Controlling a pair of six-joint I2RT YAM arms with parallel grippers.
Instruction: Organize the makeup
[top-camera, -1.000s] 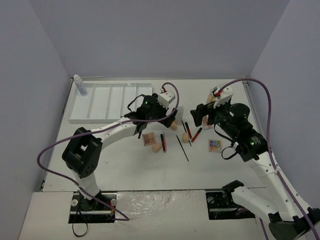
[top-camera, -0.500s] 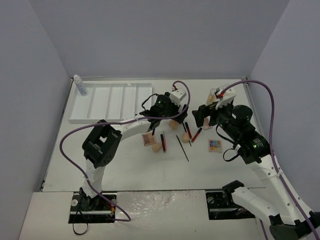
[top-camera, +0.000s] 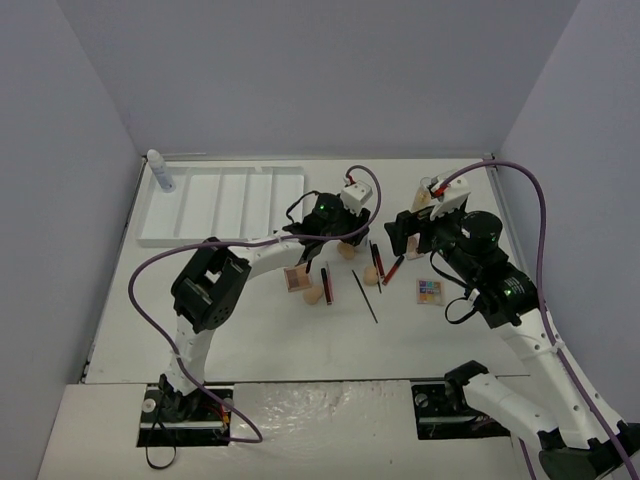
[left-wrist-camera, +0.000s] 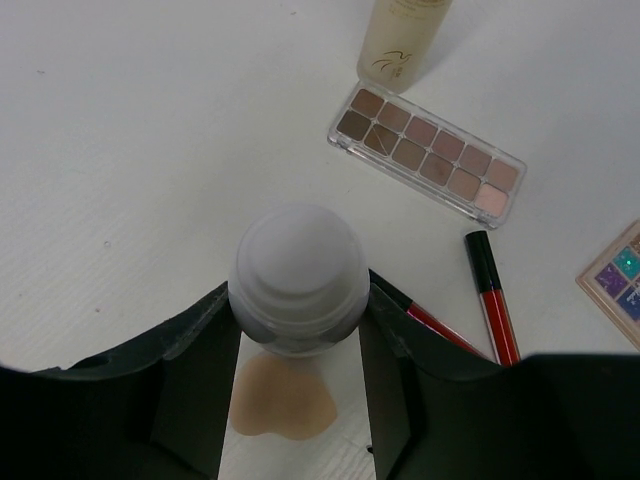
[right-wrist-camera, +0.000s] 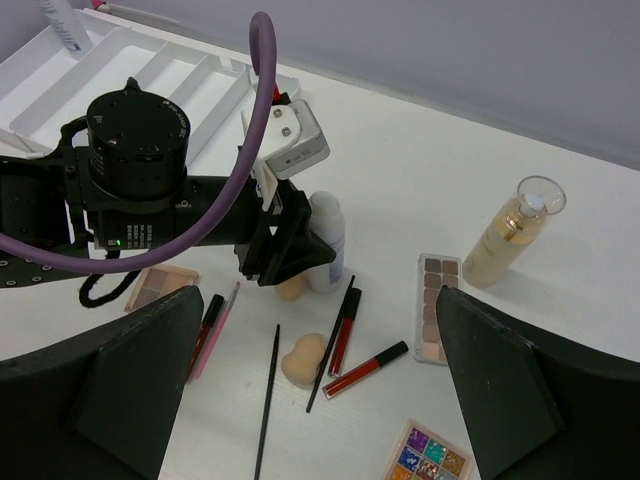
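Observation:
My left gripper (left-wrist-camera: 298, 305) is shut on an upright white bottle (left-wrist-camera: 298, 275), its fingers pressed against both sides. A peach sponge (left-wrist-camera: 283, 400) lies on the table beneath them. The right wrist view shows the same bottle (right-wrist-camera: 327, 240) standing by that sponge (right-wrist-camera: 290, 288). My right gripper (right-wrist-camera: 318, 300) hangs open above the spread, holding nothing. Under it lie another sponge (right-wrist-camera: 305, 360), red lip glosses (right-wrist-camera: 365, 368), a black pencil (right-wrist-camera: 266, 400), a brown palette (right-wrist-camera: 436, 305), a colourful palette (right-wrist-camera: 430, 455) and a tan-filled tube (right-wrist-camera: 505, 230).
The white ridged tray (top-camera: 220, 205) sits at the back left, with a second white bottle (top-camera: 160, 172) at its left corner. A third palette (top-camera: 297, 278) lies left of the pencils. Purple cables loop over both arms.
The left gripper moved right from the palette area to the white bottle and closed its jaws onto it. The right arm barely shifted.

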